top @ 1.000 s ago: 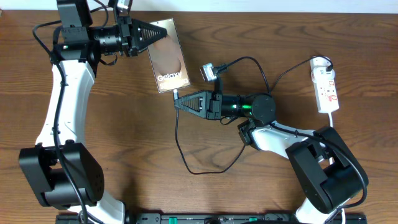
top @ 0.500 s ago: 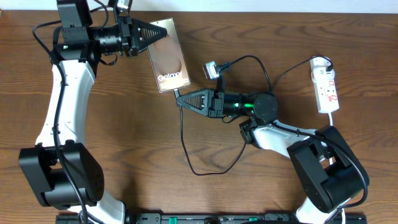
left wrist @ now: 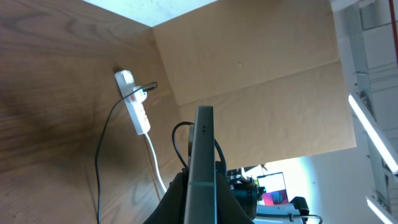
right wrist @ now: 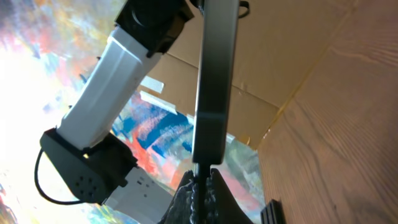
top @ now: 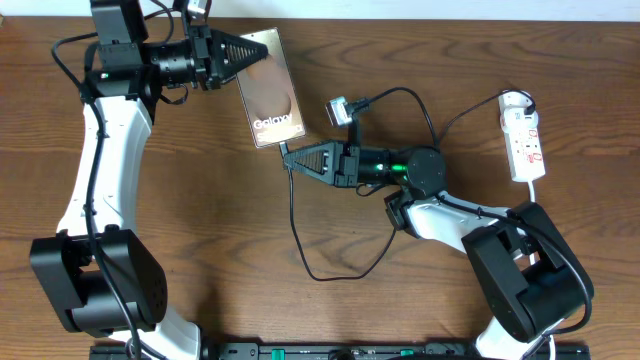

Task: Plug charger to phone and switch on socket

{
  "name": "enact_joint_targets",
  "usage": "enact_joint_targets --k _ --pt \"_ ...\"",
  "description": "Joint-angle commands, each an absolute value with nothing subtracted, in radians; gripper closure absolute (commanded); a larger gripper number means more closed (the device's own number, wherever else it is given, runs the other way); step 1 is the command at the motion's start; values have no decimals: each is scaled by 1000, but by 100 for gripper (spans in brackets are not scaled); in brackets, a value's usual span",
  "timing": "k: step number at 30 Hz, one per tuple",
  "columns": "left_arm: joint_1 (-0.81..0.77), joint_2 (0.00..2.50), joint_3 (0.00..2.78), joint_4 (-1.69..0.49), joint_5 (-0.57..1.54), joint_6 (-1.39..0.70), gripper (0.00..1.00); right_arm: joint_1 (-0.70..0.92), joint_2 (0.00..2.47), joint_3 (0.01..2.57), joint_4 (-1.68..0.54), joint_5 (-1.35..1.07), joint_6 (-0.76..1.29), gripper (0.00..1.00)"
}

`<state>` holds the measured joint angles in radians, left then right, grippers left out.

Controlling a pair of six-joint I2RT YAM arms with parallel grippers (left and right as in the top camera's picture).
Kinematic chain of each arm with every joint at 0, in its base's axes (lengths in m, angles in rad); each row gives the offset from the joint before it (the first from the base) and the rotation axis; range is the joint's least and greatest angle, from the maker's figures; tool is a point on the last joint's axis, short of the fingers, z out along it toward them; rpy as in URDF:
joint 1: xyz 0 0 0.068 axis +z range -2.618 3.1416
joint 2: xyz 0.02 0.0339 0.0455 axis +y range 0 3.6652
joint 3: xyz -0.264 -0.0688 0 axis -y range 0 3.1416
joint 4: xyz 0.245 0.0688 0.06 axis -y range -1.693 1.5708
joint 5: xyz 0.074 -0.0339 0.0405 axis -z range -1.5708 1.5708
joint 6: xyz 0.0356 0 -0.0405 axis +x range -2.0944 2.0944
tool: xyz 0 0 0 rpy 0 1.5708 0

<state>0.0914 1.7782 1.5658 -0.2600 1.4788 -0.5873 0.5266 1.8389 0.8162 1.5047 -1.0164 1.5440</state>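
Phone [top: 272, 95]: top end clamped in our left gripper [top: 258, 52]. Charger [top: 294, 225]: tip pinched by our right gripper [top: 287, 160] at phone's bottom edge; any tilt, we judge, could jam it.

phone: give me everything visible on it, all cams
The phone is a flat rectangular slab with a glossy brownish screen, white "Galaxy" lettering and silvery edges. From overhead it faces up, angled, lettering toward its near end. The left gripper is shut on its far end. The right gripper holds the charger plug tip against its near edge; whether the plug is seated can't be told. Both wrist views show only its thin edge. It is held clear of the table.
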Motion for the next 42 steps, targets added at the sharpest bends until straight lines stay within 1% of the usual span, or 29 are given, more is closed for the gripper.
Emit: enact_joint_targets --k 1,8,19,20,23,26,27,30,31,33,34,35,38,42 --pt "85 1756 1580 -263 1542 -581 93 513 1833 898 1463 -896 1508 99" --pt "86 1756 1580 -263 1541 -581 93 512 1833 936 1420 -900 1483 99" --pt "86 1757 1580 -263 1541 -581 93 512 1833 936 1415 -971 1483 99" --pt "87 1756 1580 -263 1541 -581 93 512 1833 936 1407 -983 1482 96" --pt "91 1756 1580 -263 1541 -581 93 512 1833 936 1362 -1046 1464 83" --pt "95 1757 1580 -263 1541 -581 93 512 1833 936 1322 -1118 1441 77" --pt "96 1757 1580 -263 1541 -581 93 512 1833 936 1319 -1137 1433 73" --pt "96 1757 1580 -263 1541 -581 93 511 1833 936 1319 -1175 1421 68" --pt "96 1757 1580 -263 1541 -580 93 508 1833 936 1318 -1190 1408 65" --pt "96 1757 1578 -263 1541 -576 93 492 1833 936 1281 -1227 1380 56" --pt "96 1757 1576 -264 1541 -569 93 478 1833 936 1241 -1246 1360 46" --pt "96 1757 1573 -264 1541 -561 93 464 1833 935 1198 -1260 1336 42" --pt "96 1758 1559 -268 1540 -541 93 413 1833 934 1026 -1287 1226 34" --pt "96 1759 1526 -293 1496 -505 93 334 1833 934 766 -1280 1023 30"
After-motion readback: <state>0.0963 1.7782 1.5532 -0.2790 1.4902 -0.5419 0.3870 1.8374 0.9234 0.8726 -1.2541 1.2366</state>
